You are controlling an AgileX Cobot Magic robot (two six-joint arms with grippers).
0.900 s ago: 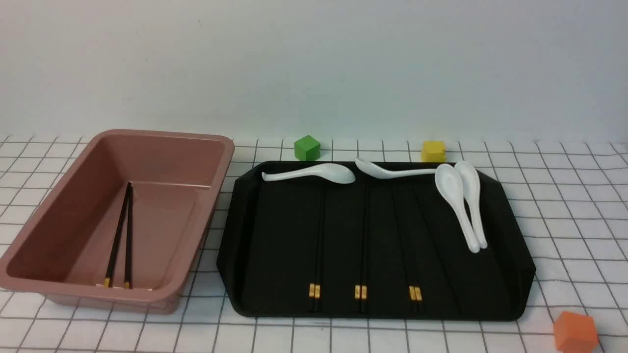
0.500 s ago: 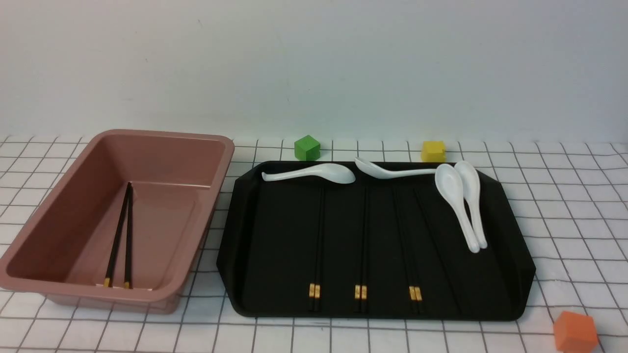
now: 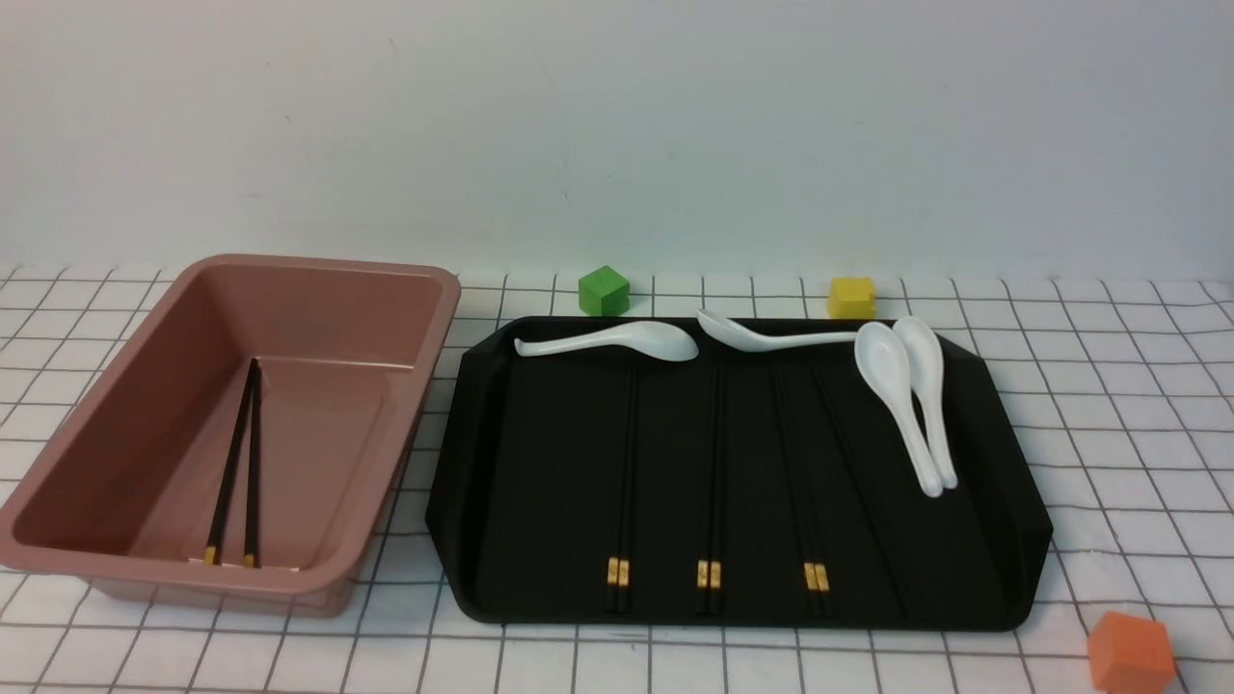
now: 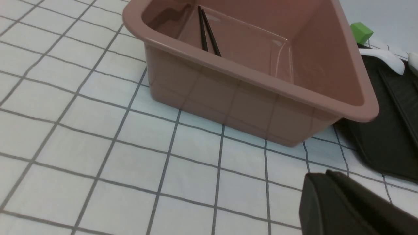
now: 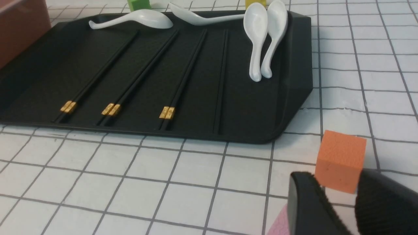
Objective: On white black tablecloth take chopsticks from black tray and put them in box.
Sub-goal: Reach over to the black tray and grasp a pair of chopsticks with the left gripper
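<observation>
The black tray [image 3: 1012, 482] lies on the gridded tablecloth [image 3: 1109, 405], right of the pinkish-brown box [image 3: 424, 318]. Three pairs of black chopsticks with gold bands lie side by side on the tray [image 3: 625, 482] [image 3: 713, 482] [image 3: 800, 482]; the right wrist view shows them too [image 5: 140, 75]. One more pair [image 3: 236, 463] lies inside the box. Neither gripper shows in the front view. My left gripper [image 4: 321, 174] is shut and empty over the cloth near the box's corner [image 4: 248, 94]. My right gripper [image 5: 334, 178] is open and empty, near the tray's front right corner [image 5: 294, 65].
Several white spoons [image 3: 617, 342] [image 3: 771, 337] [image 3: 906, 405] lie along the tray's far and right parts. A green cube [image 3: 603, 290] and a yellow cube [image 3: 852, 297] stand behind the tray. An orange cube [image 3: 1130, 653] stands just beyond my right fingertips [image 5: 300, 182].
</observation>
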